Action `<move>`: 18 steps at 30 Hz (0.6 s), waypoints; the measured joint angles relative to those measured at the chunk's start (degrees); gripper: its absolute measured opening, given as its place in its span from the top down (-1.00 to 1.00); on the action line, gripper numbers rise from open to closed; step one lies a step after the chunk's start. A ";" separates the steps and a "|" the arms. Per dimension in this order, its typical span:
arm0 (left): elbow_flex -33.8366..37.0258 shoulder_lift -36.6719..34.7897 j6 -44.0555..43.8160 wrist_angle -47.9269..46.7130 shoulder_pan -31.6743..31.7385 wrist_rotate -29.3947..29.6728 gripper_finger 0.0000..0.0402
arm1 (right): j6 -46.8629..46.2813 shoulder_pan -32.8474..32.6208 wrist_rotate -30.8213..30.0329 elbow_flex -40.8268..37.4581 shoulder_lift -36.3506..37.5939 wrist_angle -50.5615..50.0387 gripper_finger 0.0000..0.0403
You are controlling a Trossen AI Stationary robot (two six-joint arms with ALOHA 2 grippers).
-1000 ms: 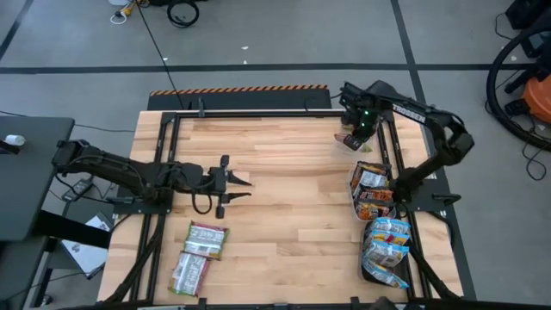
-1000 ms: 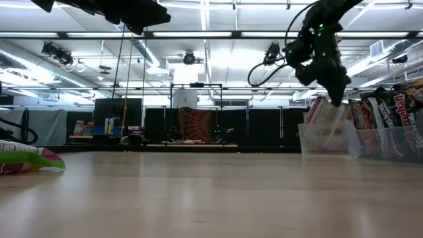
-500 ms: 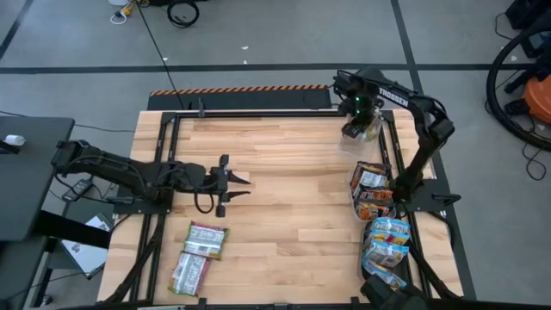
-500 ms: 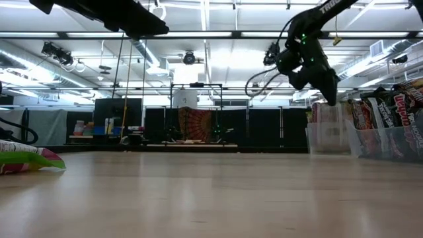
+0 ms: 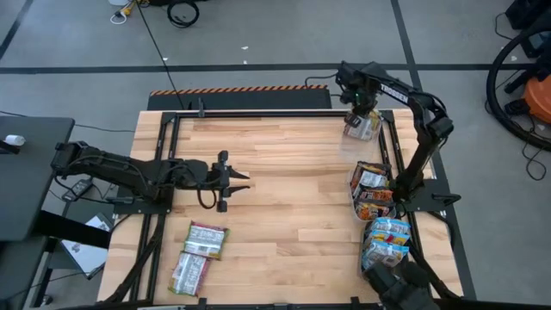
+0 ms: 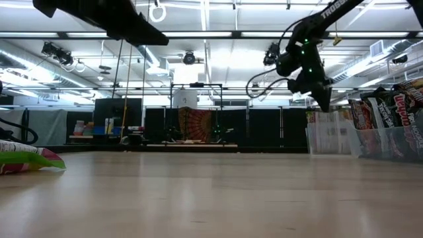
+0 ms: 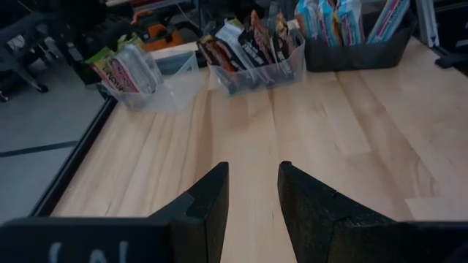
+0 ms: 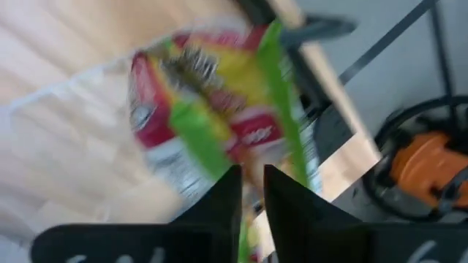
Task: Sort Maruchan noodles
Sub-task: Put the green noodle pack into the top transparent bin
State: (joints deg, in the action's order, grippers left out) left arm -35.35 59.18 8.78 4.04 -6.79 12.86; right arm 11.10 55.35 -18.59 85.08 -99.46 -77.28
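Note:
My right gripper point(image 5: 361, 114) point(image 6: 325, 104) point(image 8: 248, 183) points down over the clear tray point(image 5: 373, 131) point(image 6: 330, 135) at the table's far right corner. It is letting go of a silver-green Maruchan packet point(image 8: 212, 109) that stands in that tray. My left gripper point(image 5: 232, 181) point(image 7: 252, 193) hovers open and holds nothing, left of the table's middle. Two more silver-green packets point(image 5: 207, 239) point(image 5: 189, 272) lie flat on the table's near left part. One of them shows at the edge of the low view point(image 6: 30, 158). My right gripper is opening its two fingers above the silver-green packet, coming from above and pointing down. The packet stands below the fingers inside the clear tray.
Along the table's right edge stand a clear tray point(image 5: 373, 191) point(image 7: 252, 47) of dark brown-red packets and a dark tray point(image 5: 385, 250) point(image 7: 351, 25) of pale blue ones. The middle of the wooden table point(image 5: 293, 189) is bare. A metal frame point(image 5: 258, 110) borders the table.
My right gripper has carried the silver-green packet inside the clear tray toward the table's far right corner. The packet was tilted inside the tray a second ago and now stands upright in it.

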 joint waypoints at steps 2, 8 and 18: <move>0.00 0.00 -0.41 -0.47 0.00 0.01 0.38 | 1.25 0.08 -1.54 0.00 0.55 2.25 0.59; 0.00 0.00 -0.66 -2.17 -0.02 0.00 0.38 | 5.47 -0.57 -3.01 0.00 2.69 5.06 0.41; 0.07 0.04 -2.27 -1.54 -0.19 -0.02 0.38 | -12.02 -15.39 12.91 -12.78 18.37 5.53 0.41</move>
State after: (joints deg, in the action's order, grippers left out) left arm -35.29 59.21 6.52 2.49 -6.98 12.84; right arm -0.92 39.96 -5.67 72.30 -81.09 -71.74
